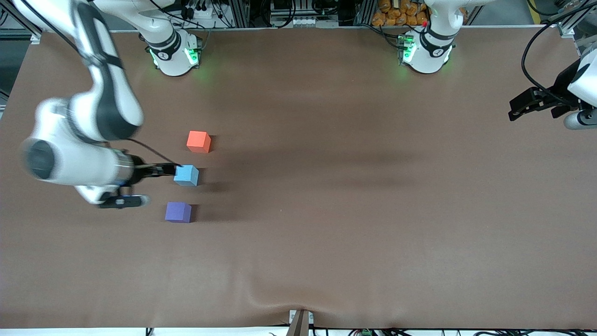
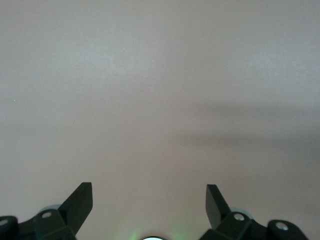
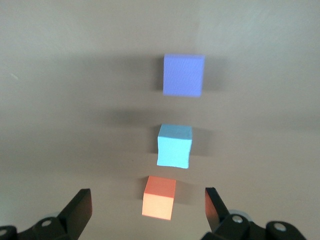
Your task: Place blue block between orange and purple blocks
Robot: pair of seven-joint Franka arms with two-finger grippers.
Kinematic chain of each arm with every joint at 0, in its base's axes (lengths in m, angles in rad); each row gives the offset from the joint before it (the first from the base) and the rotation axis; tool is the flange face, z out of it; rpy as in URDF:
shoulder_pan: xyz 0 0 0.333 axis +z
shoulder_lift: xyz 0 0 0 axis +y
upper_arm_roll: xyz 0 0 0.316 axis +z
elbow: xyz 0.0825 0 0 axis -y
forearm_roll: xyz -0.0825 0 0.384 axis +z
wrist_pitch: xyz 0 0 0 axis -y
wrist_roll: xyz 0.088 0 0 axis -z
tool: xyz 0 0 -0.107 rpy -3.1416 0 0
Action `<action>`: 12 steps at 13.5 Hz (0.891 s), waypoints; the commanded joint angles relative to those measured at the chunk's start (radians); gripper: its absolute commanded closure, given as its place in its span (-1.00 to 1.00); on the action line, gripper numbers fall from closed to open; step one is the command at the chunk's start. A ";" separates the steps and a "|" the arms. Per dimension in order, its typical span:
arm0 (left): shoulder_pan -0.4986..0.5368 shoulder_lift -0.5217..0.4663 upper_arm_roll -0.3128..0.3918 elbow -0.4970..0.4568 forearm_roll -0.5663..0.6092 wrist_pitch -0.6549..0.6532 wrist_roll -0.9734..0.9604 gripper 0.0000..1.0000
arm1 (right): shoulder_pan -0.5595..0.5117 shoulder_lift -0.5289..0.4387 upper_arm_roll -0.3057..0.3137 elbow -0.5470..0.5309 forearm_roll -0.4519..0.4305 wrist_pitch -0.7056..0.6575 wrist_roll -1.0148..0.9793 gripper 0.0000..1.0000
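Note:
The light blue block (image 1: 186, 175) sits on the brown table between the orange block (image 1: 198, 141) and the purple block (image 1: 178, 212), with gaps on both sides. The three form a line, orange farthest from the front camera and purple nearest. My right gripper (image 1: 163, 169) is open, empty and up in the air beside the blue block. In the right wrist view my right gripper (image 3: 147, 190) shows open, with the orange block (image 3: 159, 197), the blue block (image 3: 174, 145) and the purple block (image 3: 183, 74) below it. My left gripper (image 1: 517, 109) waits at the left arm's end of the table, and its own view shows it open and empty (image 2: 149, 186).
The brown table cover (image 1: 326, 210) has a slight crease near the front edge. The left wrist view shows only bare table (image 2: 160, 90). The arm bases (image 1: 172, 53) stand along the edge farthest from the front camera.

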 commanded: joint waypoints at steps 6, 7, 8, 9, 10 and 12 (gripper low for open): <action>0.008 -0.033 -0.001 -0.011 -0.015 -0.015 0.016 -1.00 | -0.109 -0.045 0.017 0.325 -0.104 -0.215 -0.017 -1.00; 0.008 -0.044 -0.001 -0.014 -0.015 -0.015 0.015 -1.00 | -0.101 -0.077 0.018 0.314 -0.109 -0.219 0.005 -1.00; 0.008 -0.047 -0.001 -0.014 -0.015 -0.026 0.016 -1.00 | -0.107 -0.109 0.020 0.303 -0.112 -0.245 0.082 -1.00; 0.010 -0.050 -0.001 -0.014 -0.015 -0.035 0.016 -1.00 | -0.118 -0.150 0.019 0.264 -0.110 -0.254 0.139 -1.00; 0.008 -0.058 -0.001 -0.014 -0.016 -0.046 0.016 -1.00 | -0.122 -0.184 0.019 0.225 -0.110 -0.253 0.149 -1.00; 0.010 -0.072 -0.001 -0.017 -0.016 -0.056 0.016 -1.00 | -0.121 -0.290 0.020 0.097 -0.110 -0.215 0.157 -1.00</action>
